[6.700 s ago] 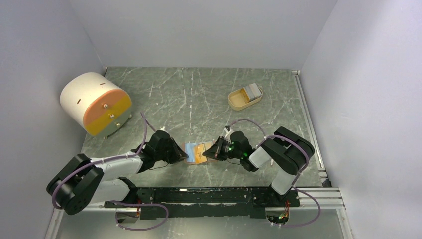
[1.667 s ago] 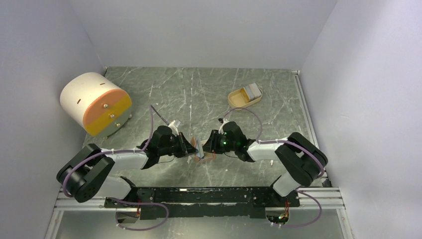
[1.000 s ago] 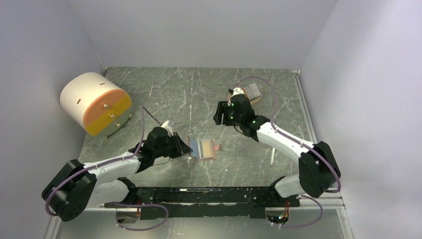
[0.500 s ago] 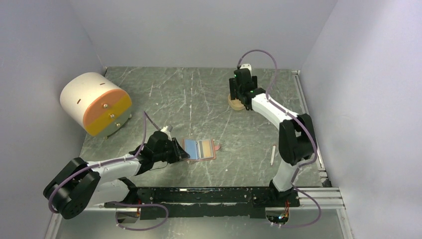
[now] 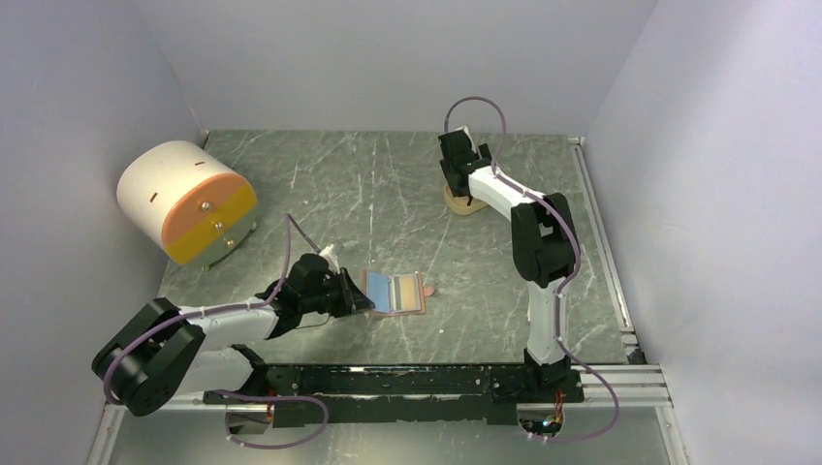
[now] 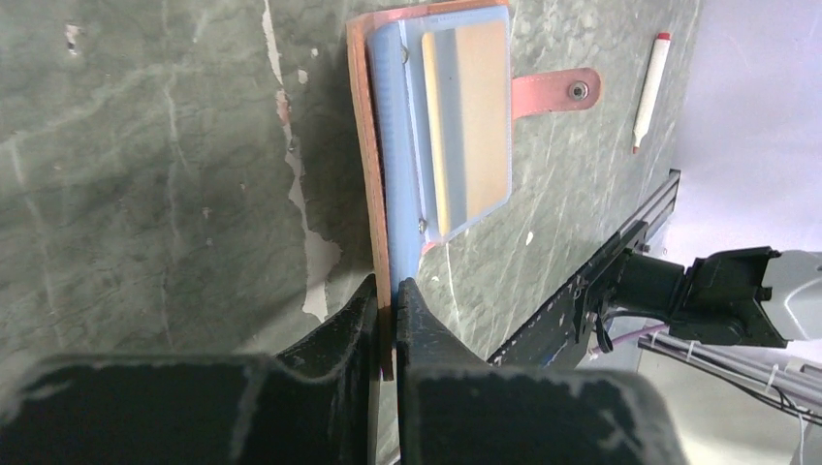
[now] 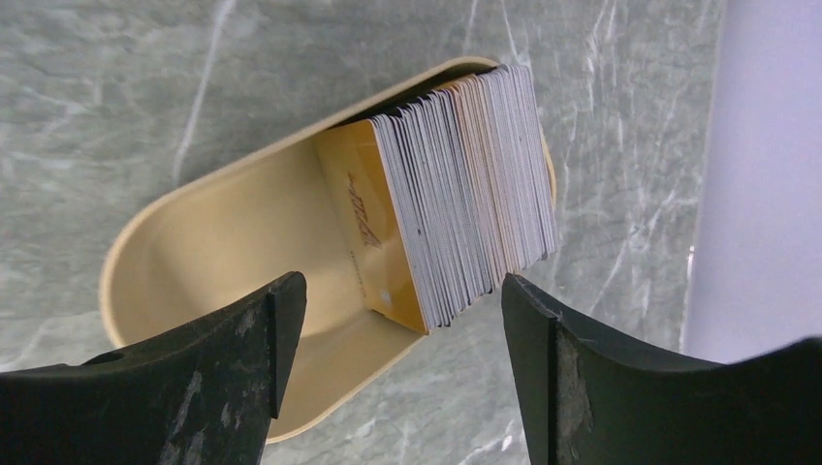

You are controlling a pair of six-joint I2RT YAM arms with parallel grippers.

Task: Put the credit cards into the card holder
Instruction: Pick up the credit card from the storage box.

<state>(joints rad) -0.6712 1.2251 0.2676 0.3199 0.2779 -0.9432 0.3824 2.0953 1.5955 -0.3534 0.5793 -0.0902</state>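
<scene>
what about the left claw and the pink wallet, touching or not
Touching. The left wrist view shows the left claw shut on the near edge of the pink wallet, a finger against each side.

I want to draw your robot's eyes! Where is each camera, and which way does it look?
Top camera: fixed high behind the arms, looking down at the table; left arm and right arm show whole.
Left wrist camera: on the left arm, looking along the left claw, shut on the card holder edge.
Right wrist camera: on the right arm, looking down past the open right claw at cards in the tray.
Shared: top and left wrist views both show the card holder.
</scene>
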